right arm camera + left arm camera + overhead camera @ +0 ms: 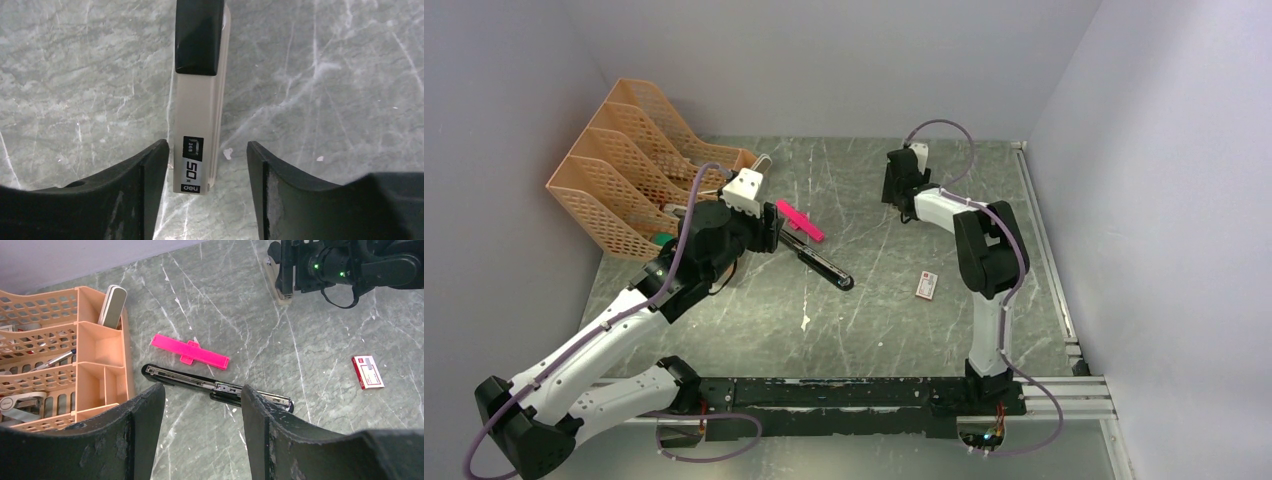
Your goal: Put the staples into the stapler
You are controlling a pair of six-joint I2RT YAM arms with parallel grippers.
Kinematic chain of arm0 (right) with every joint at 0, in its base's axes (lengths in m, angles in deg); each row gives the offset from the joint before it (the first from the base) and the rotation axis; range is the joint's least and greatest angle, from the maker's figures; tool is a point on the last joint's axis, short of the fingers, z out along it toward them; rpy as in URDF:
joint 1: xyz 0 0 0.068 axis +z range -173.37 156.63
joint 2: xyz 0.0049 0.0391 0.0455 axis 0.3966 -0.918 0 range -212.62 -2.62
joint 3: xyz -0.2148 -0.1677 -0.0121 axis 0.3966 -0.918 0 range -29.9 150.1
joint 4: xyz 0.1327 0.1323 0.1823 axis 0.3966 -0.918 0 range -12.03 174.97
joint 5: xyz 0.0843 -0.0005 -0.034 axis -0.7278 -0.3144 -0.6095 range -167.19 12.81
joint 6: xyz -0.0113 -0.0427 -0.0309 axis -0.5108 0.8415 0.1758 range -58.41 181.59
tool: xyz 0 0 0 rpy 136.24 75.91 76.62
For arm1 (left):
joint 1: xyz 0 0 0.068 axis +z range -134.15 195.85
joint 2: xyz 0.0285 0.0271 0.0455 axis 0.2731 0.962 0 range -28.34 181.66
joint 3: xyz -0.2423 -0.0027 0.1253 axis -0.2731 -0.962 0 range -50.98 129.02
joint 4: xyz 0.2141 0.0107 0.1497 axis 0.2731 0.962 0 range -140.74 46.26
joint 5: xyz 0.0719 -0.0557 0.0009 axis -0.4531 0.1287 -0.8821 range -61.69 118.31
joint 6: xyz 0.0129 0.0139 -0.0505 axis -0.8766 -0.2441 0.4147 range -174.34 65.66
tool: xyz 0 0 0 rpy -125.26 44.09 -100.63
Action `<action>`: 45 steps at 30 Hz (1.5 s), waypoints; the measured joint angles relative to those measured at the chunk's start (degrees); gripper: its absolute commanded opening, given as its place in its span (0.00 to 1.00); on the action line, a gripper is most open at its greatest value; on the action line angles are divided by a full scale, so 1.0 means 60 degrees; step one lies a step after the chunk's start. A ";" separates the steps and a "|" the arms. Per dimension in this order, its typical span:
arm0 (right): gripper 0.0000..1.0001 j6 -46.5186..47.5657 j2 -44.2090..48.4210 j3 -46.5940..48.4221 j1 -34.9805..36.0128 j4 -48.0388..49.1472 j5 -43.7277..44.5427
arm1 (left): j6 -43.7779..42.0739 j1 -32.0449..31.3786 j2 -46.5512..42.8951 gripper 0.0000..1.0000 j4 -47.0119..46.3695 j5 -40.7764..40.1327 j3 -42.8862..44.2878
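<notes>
Grey marbled table [874, 340] in a white-walled booth, with two arms reaching out over it.
The left gripper [202, 392] is hanging open and empty just short of the black stapler [215, 386]. The stapler is lying mid-table, its long axis running across the jaw gap, so this arm is the nearer one. The right gripper [207, 150], by the back edge, is straddling a beige bar [200, 115] with its jaws apart. The staple box [927, 285] is lying right of centre.

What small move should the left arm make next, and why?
Probably lower the left gripper onto the stapler to steady it: its jaws stand open above it, holding nothing, and the stapler lies opened on the table, rail showing. The staple box lies apart, untouched.
</notes>
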 measured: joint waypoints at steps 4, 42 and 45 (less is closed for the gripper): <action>0.40 0.0051 -0.0248 0.0073 0.0004 -0.0011 -0.0153 | 0.0000 0.0000 0.0011 0.62 0.0000 0.0004 0.0000; 0.59 -0.1727 0.8054 -0.7034 0.3231 0.0663 0.0412 | 0.3497 0.0168 0.2849 0.67 -0.0463 -0.0211 0.0652; 0.58 -0.1912 0.9282 -0.7555 0.2769 0.0823 0.0466 | 0.3512 -0.0015 0.3650 0.67 -0.0430 -0.0229 0.1330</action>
